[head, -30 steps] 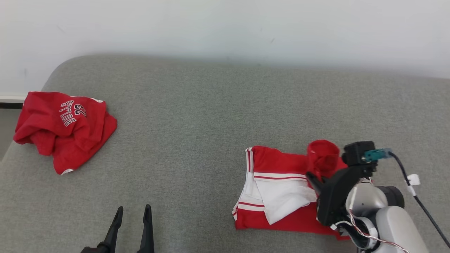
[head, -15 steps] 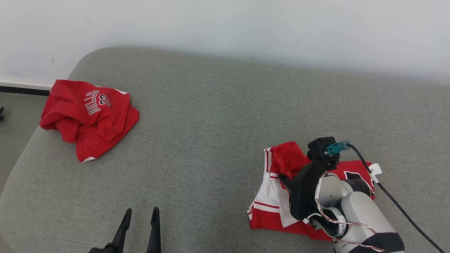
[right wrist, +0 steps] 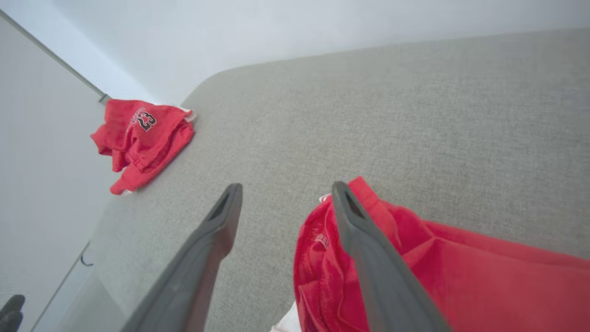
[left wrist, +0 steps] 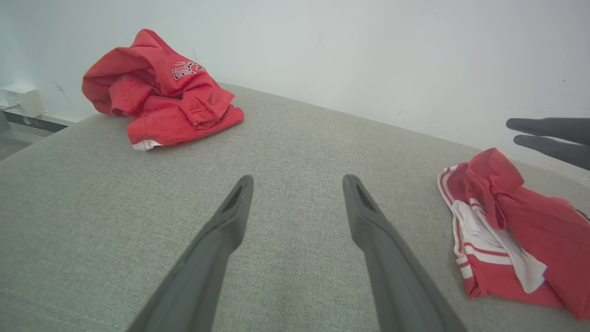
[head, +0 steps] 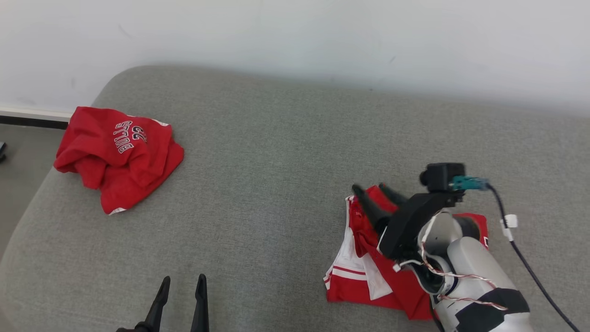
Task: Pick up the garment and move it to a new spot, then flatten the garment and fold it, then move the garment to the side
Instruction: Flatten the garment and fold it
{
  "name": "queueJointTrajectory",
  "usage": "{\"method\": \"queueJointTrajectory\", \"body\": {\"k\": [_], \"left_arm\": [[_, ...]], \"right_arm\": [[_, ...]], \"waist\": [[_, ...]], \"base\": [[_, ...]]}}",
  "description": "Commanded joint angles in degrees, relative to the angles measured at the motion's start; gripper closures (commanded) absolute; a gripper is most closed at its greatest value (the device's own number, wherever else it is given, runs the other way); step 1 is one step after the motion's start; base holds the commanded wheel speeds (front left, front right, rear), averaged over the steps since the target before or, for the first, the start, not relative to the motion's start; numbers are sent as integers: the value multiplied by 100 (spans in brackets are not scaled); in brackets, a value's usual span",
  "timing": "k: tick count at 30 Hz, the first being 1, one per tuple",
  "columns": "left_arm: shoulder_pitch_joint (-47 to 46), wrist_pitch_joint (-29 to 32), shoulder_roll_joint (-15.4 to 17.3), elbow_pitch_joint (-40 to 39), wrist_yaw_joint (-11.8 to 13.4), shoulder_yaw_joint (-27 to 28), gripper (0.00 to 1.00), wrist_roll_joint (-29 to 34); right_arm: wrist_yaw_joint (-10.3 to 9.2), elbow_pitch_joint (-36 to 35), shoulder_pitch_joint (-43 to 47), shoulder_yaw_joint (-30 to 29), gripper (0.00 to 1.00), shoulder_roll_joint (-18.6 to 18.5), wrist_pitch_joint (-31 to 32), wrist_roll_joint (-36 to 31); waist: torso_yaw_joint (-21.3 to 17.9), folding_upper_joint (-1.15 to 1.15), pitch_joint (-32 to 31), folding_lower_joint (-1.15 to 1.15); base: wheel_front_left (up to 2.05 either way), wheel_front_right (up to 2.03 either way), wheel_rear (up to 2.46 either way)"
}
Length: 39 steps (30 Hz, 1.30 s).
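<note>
The garment (head: pixel 357 272), red with white panels and stripes, lies partly folded on the grey cushion (head: pixel 276 184) at the right; it also appears as the garment (left wrist: pixel 502 230) and the garment (right wrist: pixel 415 272) in the wrist views. My right gripper (head: pixel 368 187) hovers open just above its left edge, holding nothing. In the right wrist view the right gripper (right wrist: pixel 286 186) has one finger over the red cloth and one over bare cushion. My left gripper (head: pixel 183 278) rests open near the front edge, far from the cloth; the left gripper (left wrist: pixel 298 180) is empty.
A second, crumpled red jersey (head: pixel 120 150) with printed lettering lies at the cushion's far left corner, also seen as the jersey (left wrist: pixel 161 92). A white wall (head: pixel 295 37) stands behind the cushion. The floor (head: pixel 18 157) drops off at the left.
My right gripper drew the red fold leftward across the garment, then opened and let it go; the fold now lies on the garment. The head camera shifted. The left gripper stayed put.
</note>
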Motion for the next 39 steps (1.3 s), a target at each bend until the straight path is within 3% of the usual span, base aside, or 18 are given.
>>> {"method": "queueJointTrajectory", "body": {"k": [1,6,11,13,14,19,26,32,35,39], "left_arm": [[47,-15,-4,-23,17,10,0,17],[22,-15,-3,-104,25,30,0,58],[12,-15,-3,-197,36,45,0,64],[15,-15,-4,-242,39,47,0,77],[9,-15,-3,-269,38,52,0,84],[-37,-15,-3,-348,40,102,0,119],[-105,-15,-3,-379,-2,178,0,160],[-15,-15,-3,-422,24,218,0,131],[28,-15,-3,-436,42,231,0,112],[68,-15,-3,-461,81,260,0,93]], "right_arm": [[-12,-62,-31,-65,0,-11,-149,-39],[-12,-357,383,-506,0,-196,-652,-663],[-12,-655,1147,-990,0,-411,-718,-1361],[-12,-779,1428,-1181,75,-468,-717,-1668],[-12,-833,1554,-1244,100,-454,-715,-1793],[-12,-978,1980,-1213,100,-340,-582,-2312],[-12,-730,2010,-605,100,-143,-509,-2556],[-12,-888,1889,424,100,-29,-544,-2014],[-12,-1168,1825,903,100,-12,-603,-1356],[-12,-1461,1818,1177,100,-14,-662,-815]], "waist": [[-46,0,1,0],[-143,0,-1,0],[-199,0,-5,0],[-222,0,9,0],[-231,0,17,0],[-275,0,50,0],[-242,0,83,0],[-240,0,81,0],[-262,0,59,0],[-316,0,26,0]], "base": [[0,0,0],[0,0,0],[0,0,0],[0,0,0],[0,0,0],[0,0,0],[0,0,0],[0,0,0],[0,0,0],[0,0,0]]}}
